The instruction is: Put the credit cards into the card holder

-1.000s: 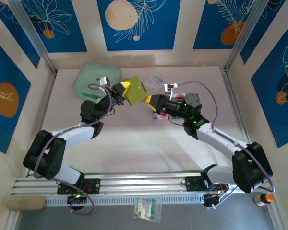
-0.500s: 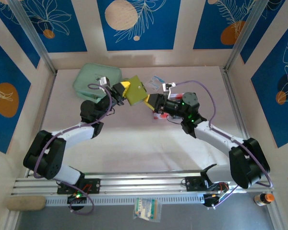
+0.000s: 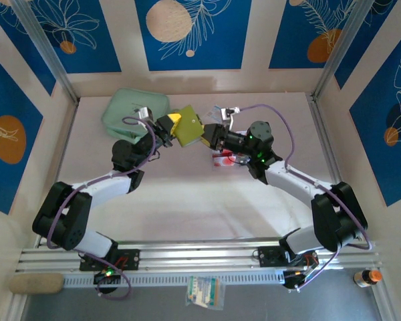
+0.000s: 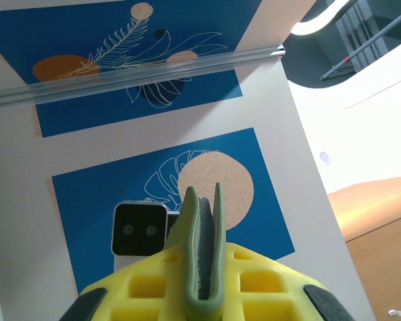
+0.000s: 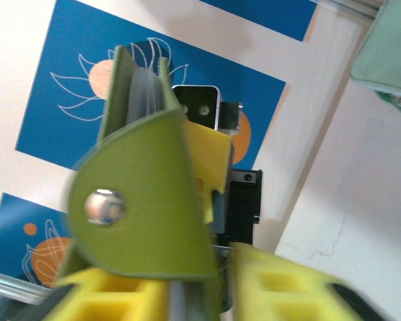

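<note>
The olive-green card holder (image 3: 187, 129) hangs above the table between both arms. My left gripper (image 3: 168, 126) is shut on its left edge. In the left wrist view the holder's folded edge (image 4: 204, 267) stands upright between the yellow fingers (image 4: 140, 287) of that gripper (image 4: 204, 294). My right gripper (image 3: 210, 137) is closing on the holder's right side. The right wrist view has the holder's snap tab (image 5: 140, 221) rising from between the fingers of the right gripper (image 5: 200, 297). Red-and-whitish credit cards (image 3: 222, 160) lie on the table, partly hidden under the right arm.
A mint-green zip pouch (image 3: 134, 110) lies at the back left behind the left arm. A white-and-blue sachet (image 3: 219, 112) rests near the back, just behind the right gripper. Blue patterned walls and metal posts enclose the table (image 3: 187, 200).
The right wrist and forearm have swung left and toward the back, closing in on the holder. The holder and the left arm have stayed in place.
</note>
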`<state>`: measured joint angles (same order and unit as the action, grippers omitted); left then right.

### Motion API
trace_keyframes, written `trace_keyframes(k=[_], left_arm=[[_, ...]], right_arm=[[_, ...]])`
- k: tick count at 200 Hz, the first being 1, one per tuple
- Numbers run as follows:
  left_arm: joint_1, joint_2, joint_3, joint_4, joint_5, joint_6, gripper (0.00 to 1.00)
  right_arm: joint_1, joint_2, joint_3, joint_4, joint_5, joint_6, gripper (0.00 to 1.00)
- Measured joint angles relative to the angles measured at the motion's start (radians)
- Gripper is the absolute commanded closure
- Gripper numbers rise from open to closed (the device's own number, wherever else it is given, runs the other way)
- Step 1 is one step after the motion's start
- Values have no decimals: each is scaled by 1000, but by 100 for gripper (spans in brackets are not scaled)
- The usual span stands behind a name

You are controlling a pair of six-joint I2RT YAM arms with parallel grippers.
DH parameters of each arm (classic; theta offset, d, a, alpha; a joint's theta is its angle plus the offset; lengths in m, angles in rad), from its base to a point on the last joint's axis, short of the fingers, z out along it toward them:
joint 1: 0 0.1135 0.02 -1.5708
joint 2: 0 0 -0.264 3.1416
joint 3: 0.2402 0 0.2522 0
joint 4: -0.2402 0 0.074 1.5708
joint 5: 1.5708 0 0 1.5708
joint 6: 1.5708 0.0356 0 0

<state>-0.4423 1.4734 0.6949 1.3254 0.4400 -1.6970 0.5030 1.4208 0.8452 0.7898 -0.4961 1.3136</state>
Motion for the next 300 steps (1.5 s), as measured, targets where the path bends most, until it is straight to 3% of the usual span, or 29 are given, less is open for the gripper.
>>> trace_keyframes(k=[8, 34, 56, 119, 160, 175, 195, 212, 232, 260, 300], left_arm=[[0, 5, 0, 2, 0, 0, 86], [5, 31, -8, 9, -1, 3, 35], [17, 54, -40, 19, 6, 8, 0], [109, 74, -159, 20, 37, 21, 0], [113, 55, -169, -73, 89, 81, 0], [112, 2, -167, -208, 108, 149, 0], [97, -125, -107, -562, 107, 323, 0], [62, -227, 35, -940, 26, 533, 0], [13, -285, 197, -1245, -87, 724, 0], [-37, -274, 301, -1497, -212, 882, 0], [-96, -116, 348, -1687, -312, 975, 0]], right_arm=[[0, 3, 2, 7, -3, 0, 100], [-3, 5, 1, -3, -5, -2, 100], [-5, -4, -31, -28, 6, -24, 100], [2, -72, -213, -166, 88, -120, 100], [77, -88, -268, -246, 185, -209, 100], [103, -87, -284, -257, 213, -234, 100], [133, -78, -302, -261, 251, -262, 100], [155, -69, -309, -263, 289, -286, 100], [185, -63, -314, -264, 339, -314, 100], [230, -54, -313, -267, 402, -357, 100], [292, -54, -313, -291, 509, -411, 100]])
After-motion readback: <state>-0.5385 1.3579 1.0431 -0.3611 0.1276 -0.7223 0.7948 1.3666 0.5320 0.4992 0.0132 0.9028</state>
